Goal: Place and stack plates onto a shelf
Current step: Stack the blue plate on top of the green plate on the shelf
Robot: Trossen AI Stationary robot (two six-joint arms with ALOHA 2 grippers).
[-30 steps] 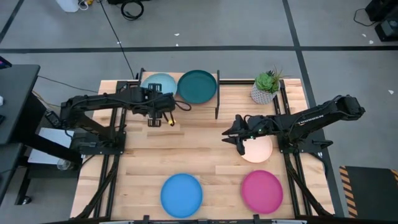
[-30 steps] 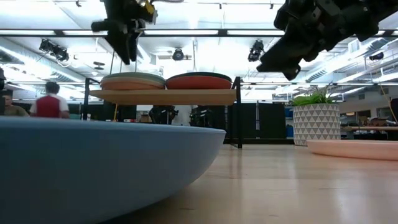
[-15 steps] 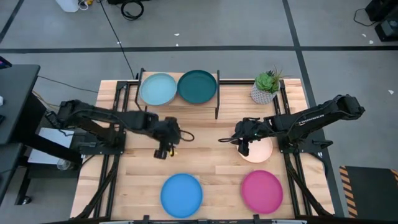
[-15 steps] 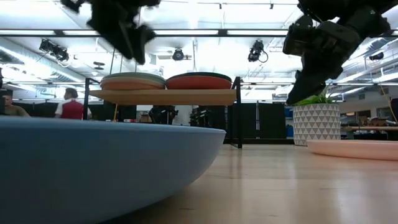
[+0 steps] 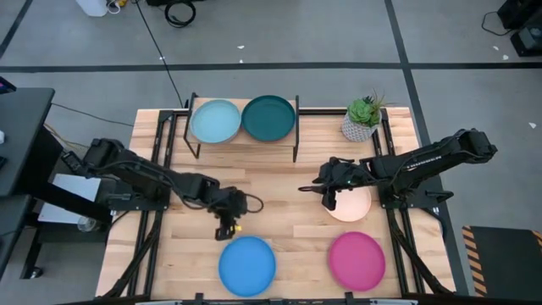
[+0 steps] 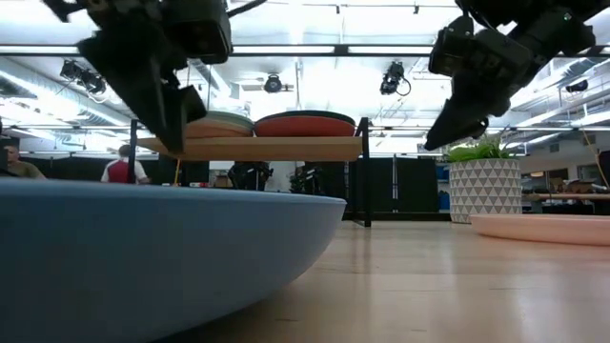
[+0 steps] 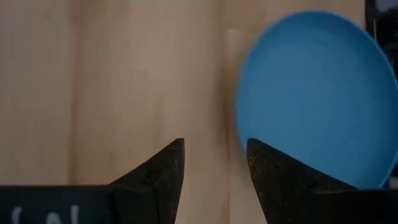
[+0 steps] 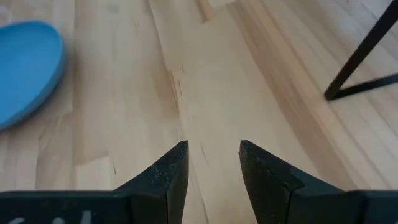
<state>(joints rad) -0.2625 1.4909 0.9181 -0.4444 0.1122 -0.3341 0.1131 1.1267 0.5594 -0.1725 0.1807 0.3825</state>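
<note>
1. The left tool [image 5: 225, 227] hangs over the bench [image 5: 279, 182] just beyond the far rim of the blue plate [image 5: 247, 265]; its fingers stand a little apart and grip nothing, bare wood showing in the gap in the left wrist view.
2. The right tool [image 5: 327, 200] hovers at the left edge of the cream plate [image 5: 354, 206], its fingers likewise slightly parted and empty.
3. The blue plate is round, flat and matte, lying near the front edge of the bench; the magenta plate [image 5: 356, 261] lies to its right, directly in front of the cream one.
4. The shelf [image 6: 253, 147], a light-wood board on thin black legs, stands at the back of the bench carrying two stacks side by side: light teal plate [image 5: 215, 122] on top at left, dark teal plate [image 5: 268, 117] at right.
5. In the low view a red plate [image 6: 305, 126] shows beneath the right-hand stack's top.
6. A potted plant [image 5: 362, 118] stands right of the shelf.
</note>
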